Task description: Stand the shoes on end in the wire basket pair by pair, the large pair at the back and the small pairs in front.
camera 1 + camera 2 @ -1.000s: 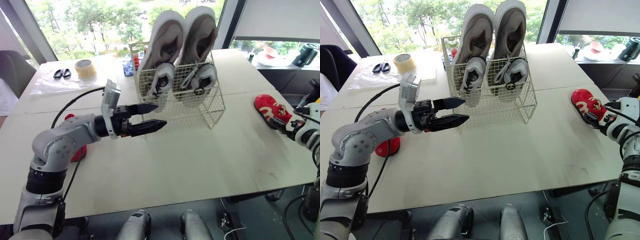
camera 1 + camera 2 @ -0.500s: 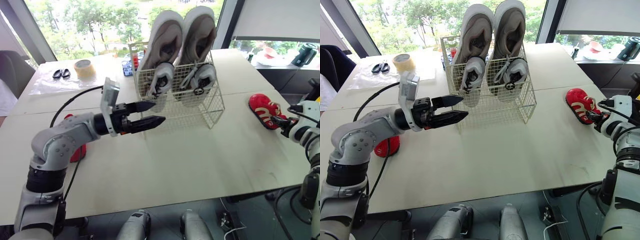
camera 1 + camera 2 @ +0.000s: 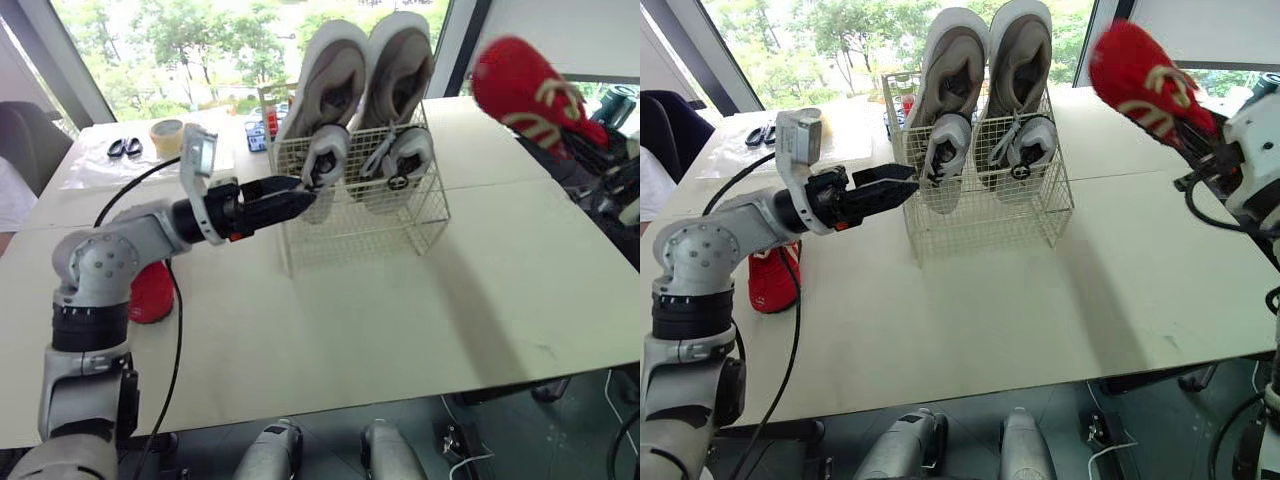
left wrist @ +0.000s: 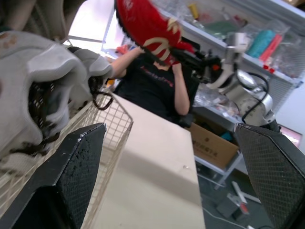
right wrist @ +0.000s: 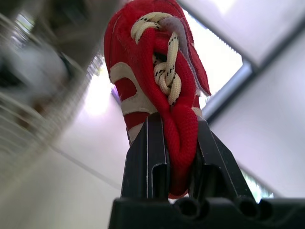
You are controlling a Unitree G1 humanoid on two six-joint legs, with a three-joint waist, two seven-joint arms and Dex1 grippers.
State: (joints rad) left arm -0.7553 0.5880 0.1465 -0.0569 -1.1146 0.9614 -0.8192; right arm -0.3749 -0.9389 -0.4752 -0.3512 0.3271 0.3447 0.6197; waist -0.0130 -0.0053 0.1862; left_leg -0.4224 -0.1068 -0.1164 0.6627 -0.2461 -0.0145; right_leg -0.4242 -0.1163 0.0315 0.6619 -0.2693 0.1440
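The right gripper (image 5: 177, 129) is clamped on a red shoe (image 3: 1140, 80), its two fingers pinching the red upper just below the cream laces. The shoe hangs in the air, clear of the table (image 3: 400, 320), at about 2 o'clock from the basket (image 3: 400, 225). In the head views its long axis slants from roughly 10 o'clock to 4 o'clock: the toe points up and toward the basket, and the heel end sits down at the gripper.

The left gripper (image 3: 908, 183) is at 9 o'clock of the basket, reaching toward its near left corner. Its fingers are spread apart with nothing between them; the left wrist view shows a wide gap. Whether a fingertip touches the wire cannot be told.

In the basket, the large pair (image 3: 370, 70) stands on end at the back, side by side, rising well above the rim. A small pair (image 3: 322, 160) of grey shoes stands in front of it, also side by side.

A second red shoe (image 3: 770, 280) lies on the table at about 8 o'clock from the basket, beside the left arm, its length running roughly 12 to 6 o'clock.

A tape roll (image 3: 167, 135) and scissors (image 3: 124, 147) lie at about 10 o'clock from the basket, on the far side of the table. In the left wrist view, a person (image 4: 157, 90) in a black shirt is beyond the table.
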